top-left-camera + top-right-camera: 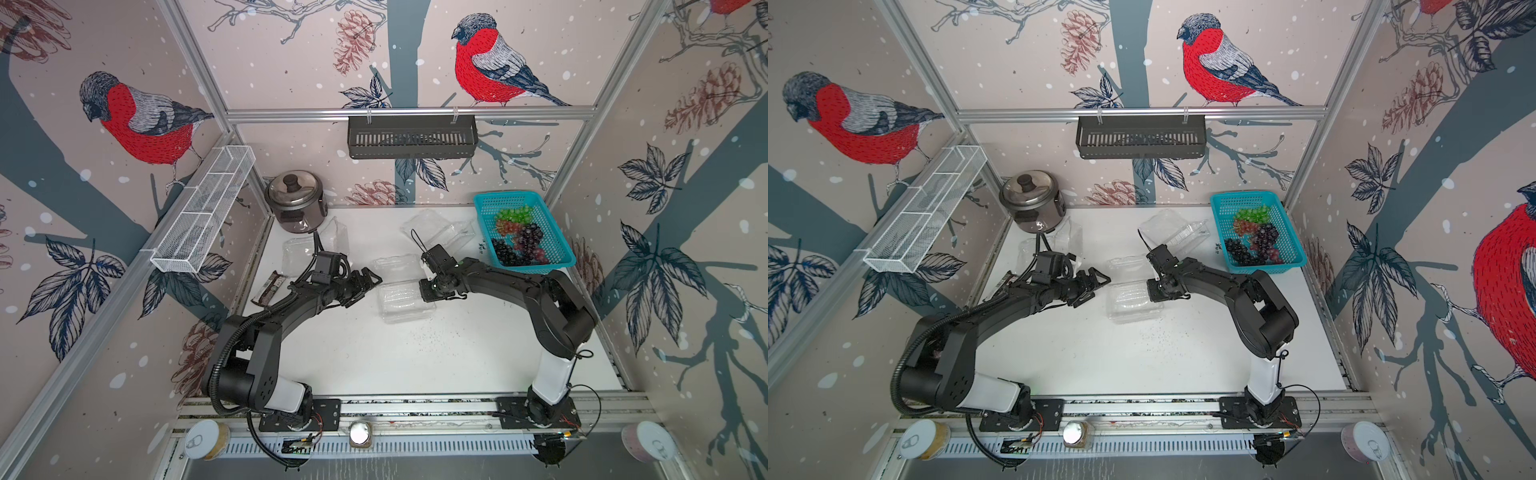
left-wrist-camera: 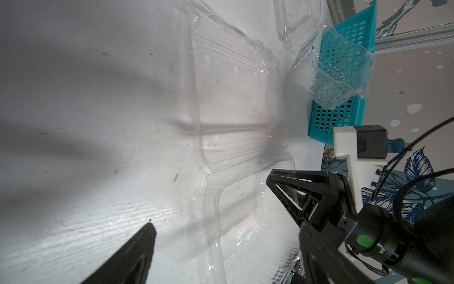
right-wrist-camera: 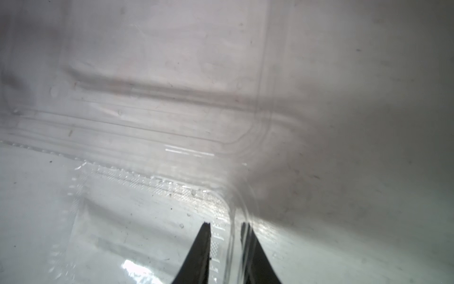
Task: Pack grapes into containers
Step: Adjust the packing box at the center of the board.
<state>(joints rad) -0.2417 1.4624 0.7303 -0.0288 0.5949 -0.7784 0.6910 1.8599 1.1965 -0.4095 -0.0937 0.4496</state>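
**Operator:** What's nearest?

**Spotter:** Your right gripper (image 3: pixel 226 225). Its fingers are narrow, astride the corner rim of the middle clamshell (image 1: pixel 405 299). I cannot tell if they're clamped.

**Operator:** Why there?

**Spotter:** Probably to steady that open, empty box for loading. Your left gripper (image 1: pixel 368 286) hovers wide open just beside its opposite edge.

**Operator:** And the grapes (image 1: pixel 519 239)?

**Spotter:** All are in the turquoise basket (image 1: pixel 509 195), well apart. The second clamshell (image 1: pixel 299 253) lies by the rice cooker (image 1: pixel 296 199), and the third clamshell (image 1: pixel 440 230) beside the basket.

Both arms are bent inward over the table, wrists lowered. The left gripper (image 1: pixel 369 287) is spread wide. The right gripper (image 3: pixel 226 224) is narrowed to a slit.
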